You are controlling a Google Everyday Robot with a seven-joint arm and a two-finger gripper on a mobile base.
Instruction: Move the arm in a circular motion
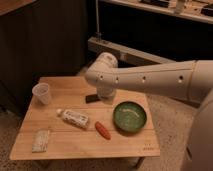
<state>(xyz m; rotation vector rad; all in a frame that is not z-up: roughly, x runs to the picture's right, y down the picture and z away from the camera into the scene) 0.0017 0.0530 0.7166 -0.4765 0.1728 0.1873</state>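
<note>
The arm [150,80] is seen reaching in from the right, its long off-white segment stretched leftward above the far half of the wooden counter [75,140]. The rounded joint is positioned over the counter's far centre, with a short segment dropping down from it. The hand [104,95] is taken to be at the lower tip of that segment, well above the counter beside a small dark object [91,98]; whether it is open or closed cannot be told, and nothing is seen held in it.

On the counter are noted: a clear plastic cup [42,93] at far left, a white tube-like packet [75,117] in the middle, a red item [103,130] just right of it, a green bowl [129,116] to the right, and a pale wrapped snack [41,140] at near left. None is touched by the arm.

Progress is judged as mid-sweep at best: no part of a circle can be confirmed from a single pose, so the circular path is counted as mostly left to do
</note>
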